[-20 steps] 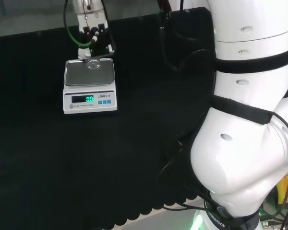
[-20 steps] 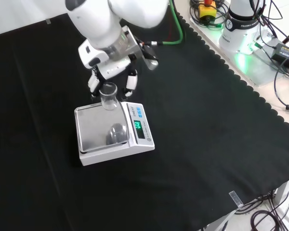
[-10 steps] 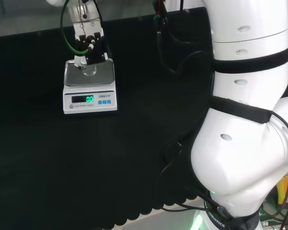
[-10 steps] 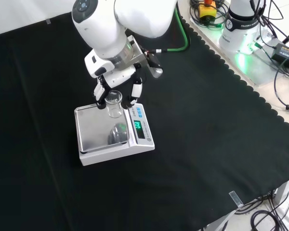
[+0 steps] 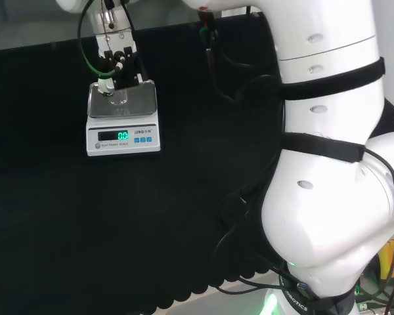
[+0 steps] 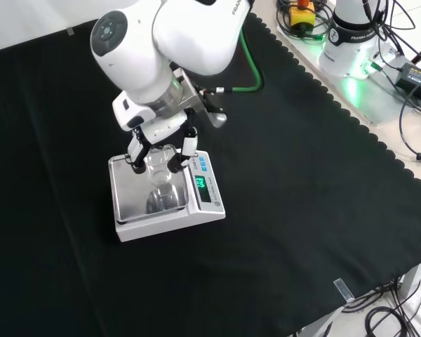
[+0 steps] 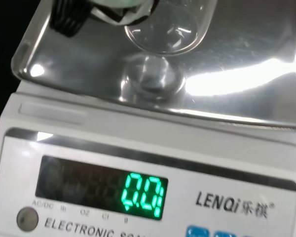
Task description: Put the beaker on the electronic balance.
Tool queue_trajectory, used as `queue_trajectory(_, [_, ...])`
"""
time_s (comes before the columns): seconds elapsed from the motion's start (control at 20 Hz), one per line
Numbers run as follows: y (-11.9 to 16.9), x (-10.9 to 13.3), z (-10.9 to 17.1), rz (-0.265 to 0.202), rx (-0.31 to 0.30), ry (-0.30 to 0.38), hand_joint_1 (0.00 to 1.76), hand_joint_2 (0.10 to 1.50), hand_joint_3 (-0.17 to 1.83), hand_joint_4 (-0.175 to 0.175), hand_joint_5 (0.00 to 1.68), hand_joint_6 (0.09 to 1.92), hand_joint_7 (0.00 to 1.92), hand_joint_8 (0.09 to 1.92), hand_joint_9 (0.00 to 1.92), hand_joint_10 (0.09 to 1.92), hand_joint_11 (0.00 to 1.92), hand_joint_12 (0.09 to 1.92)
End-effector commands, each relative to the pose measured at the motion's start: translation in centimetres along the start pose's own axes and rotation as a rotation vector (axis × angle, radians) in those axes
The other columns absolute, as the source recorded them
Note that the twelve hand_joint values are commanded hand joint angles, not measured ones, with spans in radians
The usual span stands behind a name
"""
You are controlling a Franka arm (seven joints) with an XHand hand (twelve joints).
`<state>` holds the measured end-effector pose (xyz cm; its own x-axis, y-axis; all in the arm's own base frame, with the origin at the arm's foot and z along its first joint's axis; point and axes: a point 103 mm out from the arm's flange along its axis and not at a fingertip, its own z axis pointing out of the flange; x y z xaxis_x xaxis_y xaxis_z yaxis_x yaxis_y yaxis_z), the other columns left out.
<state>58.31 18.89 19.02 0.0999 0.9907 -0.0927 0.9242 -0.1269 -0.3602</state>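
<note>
A small clear glass beaker [image 6: 158, 167] hangs upright just above the steel pan of the white electronic balance [image 6: 170, 221], with my hand [image 6: 154, 144] shut on its upper part. From the head view the beaker [image 5: 117, 97] is over the pan's middle, the hand [image 5: 118, 62] above it, and the balance [image 5: 123, 138] stands near the cloth's back edge, left of centre. In the wrist view the beaker's base [image 7: 164, 30] floats over its own reflection on the pan [image 7: 251, 79], and a green lit readout glows on the balance's front.
Black cloth covers the bench around the balance. The arm's white links [image 5: 328, 164] stand large at the head view's right. Cables and a base unit [image 6: 351, 42] lie beyond the cloth's scalloped edge at the front view's upper right.
The hand has carried the beaker down and over the middle of the pan. One second ago it was higher, at the pan's far edge.
</note>
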Motion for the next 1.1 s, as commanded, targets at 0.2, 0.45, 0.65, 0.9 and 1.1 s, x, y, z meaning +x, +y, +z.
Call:
queue_trajectory(0.2, [2.2, -0.2, 0.6, -0.022, 0.035, -0.035, 1.01, 0.74, 0.81, -0.175, 0.54, 0.56, 1.00, 0.90, 1.21, 0.67, 0.97, 1.12])
queue_trajectory(0.45, [2.8, -0.7, 0.5, -0.026, 0.047, -0.051, 1.00, 0.74, 0.80, -0.174, 0.54, 0.55, 0.98, 0.90, 1.19, 0.68, 0.95, 1.13])
queue_trajectory(0.65, [2.8, -1.4, 0.6, -0.016, 0.052, -0.052, 1.00, 0.74, 0.81, -0.167, 0.53, 0.54, 0.94, 0.89, 1.16, 0.68, 0.92, 1.15])
queue_trajectory(0.9, [2.5, -2.2, 0.1, -0.020, 0.061, -0.060, 0.94, 0.71, 0.82, -0.150, 0.44, 0.41, 0.75, 0.91, 1.00, 0.73, 0.82, 1.22])
queue_trajectory(1.1, [1.4, -2.9, -2.0, -0.035, 0.026, -0.080, 0.77, 0.62, 0.68, -0.125, 0.29, 0.13, 0.32, 0.86, 0.58, 0.79, 0.49, 1.41])
